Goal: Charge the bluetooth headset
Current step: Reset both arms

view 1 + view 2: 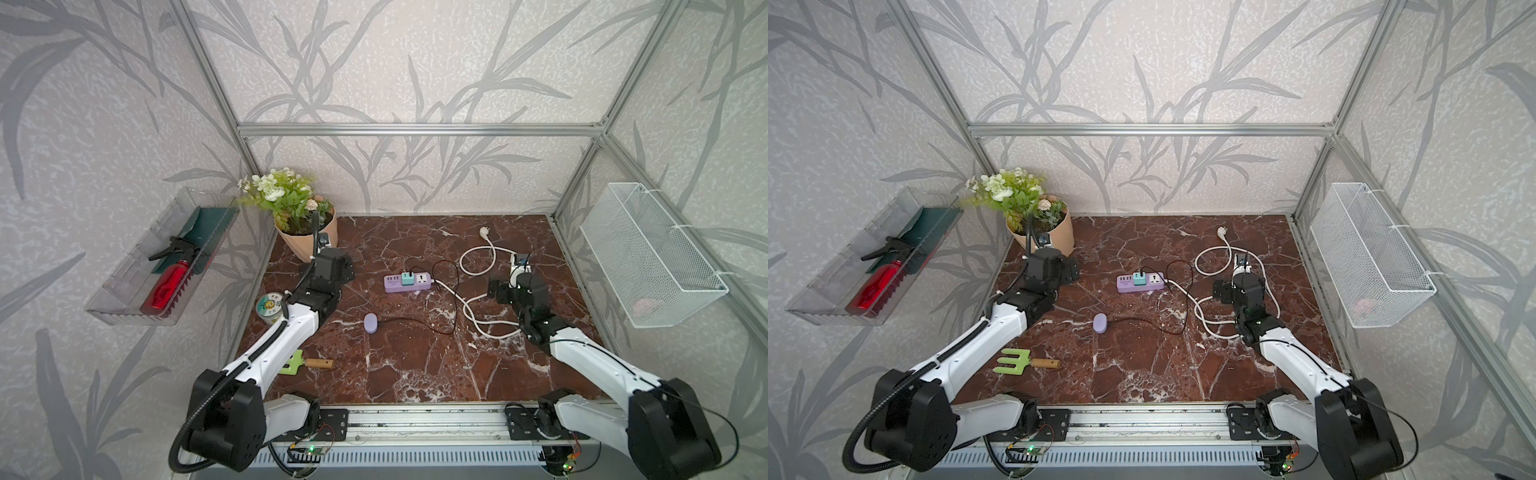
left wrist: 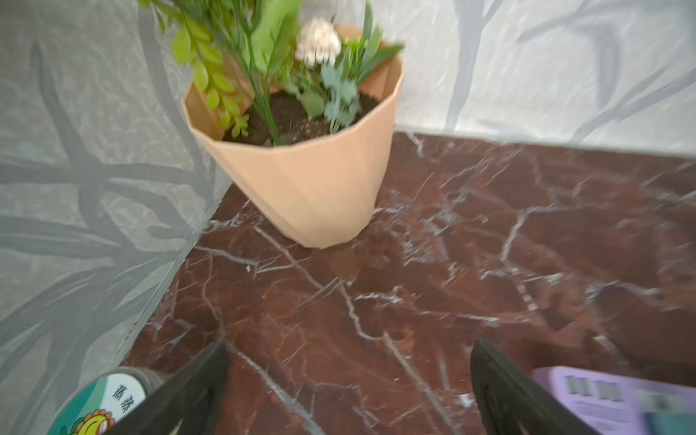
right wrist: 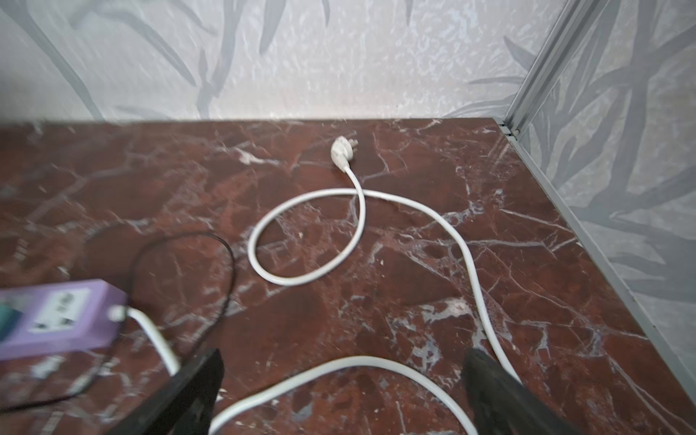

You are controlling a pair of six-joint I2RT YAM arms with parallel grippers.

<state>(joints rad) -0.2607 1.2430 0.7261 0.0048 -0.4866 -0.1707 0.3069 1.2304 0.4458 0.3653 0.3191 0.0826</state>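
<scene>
The small pale-lavender oval plastic headset case [image 1: 370, 323] lies on the red-brown marble bench [image 1: 415, 374], left of centre and well apart from both arms. A thin black cable [image 1: 395, 320] runs from it toward the long purple power strip [image 1: 409, 282], seemingly into the teal square adapter [image 1: 407, 279]. The left arm's [image 1: 291, 328] jaws and the right arm's [image 1: 582, 353] jaws stand released, holding nothing.

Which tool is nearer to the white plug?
Right. The right tool points at the white plug; the left tool is across the table, facing the flower pot.
</scene>
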